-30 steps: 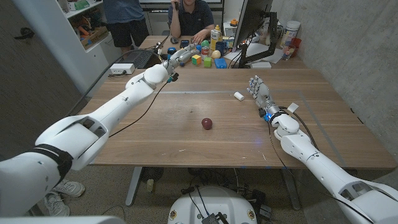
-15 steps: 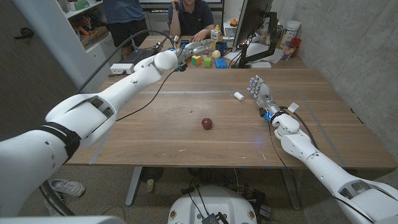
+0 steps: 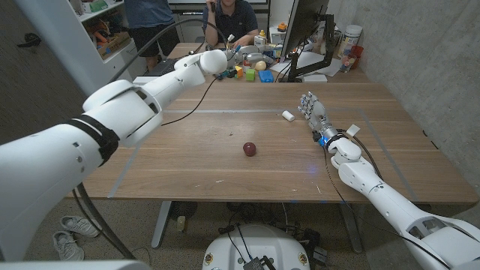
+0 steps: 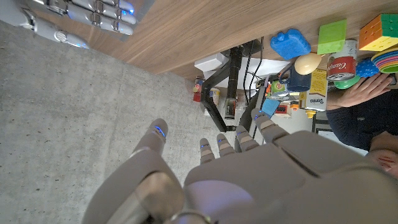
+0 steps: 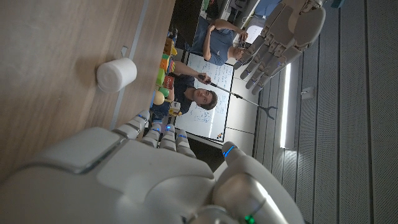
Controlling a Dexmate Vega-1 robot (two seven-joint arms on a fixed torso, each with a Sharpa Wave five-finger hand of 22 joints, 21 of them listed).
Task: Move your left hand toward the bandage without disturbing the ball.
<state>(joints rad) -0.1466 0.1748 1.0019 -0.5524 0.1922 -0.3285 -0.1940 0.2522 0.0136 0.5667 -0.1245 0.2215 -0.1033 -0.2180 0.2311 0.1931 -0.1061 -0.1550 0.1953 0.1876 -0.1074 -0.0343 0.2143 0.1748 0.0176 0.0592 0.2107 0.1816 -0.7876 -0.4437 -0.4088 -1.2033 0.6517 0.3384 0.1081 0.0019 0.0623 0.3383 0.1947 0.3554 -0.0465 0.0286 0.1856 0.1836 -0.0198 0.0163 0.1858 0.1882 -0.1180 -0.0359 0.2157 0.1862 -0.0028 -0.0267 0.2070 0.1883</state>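
A small white bandage roll (image 3: pixel 287 115) lies on the wooden table (image 3: pixel 187 157), right of the middle, and shows again in the right wrist view (image 5: pixel 116 74). The dark red ball (image 3: pixel 249 148) sits near the table's middle, nearer to me than the roll. My left hand (image 3: pixel 235 54) is raised over the table's far edge, well beyond both; its fingers (image 4: pixel 219 144) are apart and hold nothing, as the right wrist view (image 5: pixel 281 30) confirms. My right hand (image 3: pixel 313 109) is held level just right of the roll, fingers apart, empty.
Coloured blocks, cans and toys (image 3: pixel 247 69) crowd the table's far edge beneath my left hand. A monitor (image 3: pixel 307 30) stands at the far right, a keyboard (image 3: pixel 161 72) at the far left. Two people (image 3: pixel 231 19) are behind the table. A black cable (image 3: pixel 176 120) trails across the wood.
My left arm has risen and swung to the right, carrying its hand farther along the far edge over the toys. Ball, bandage and right hand have not moved.
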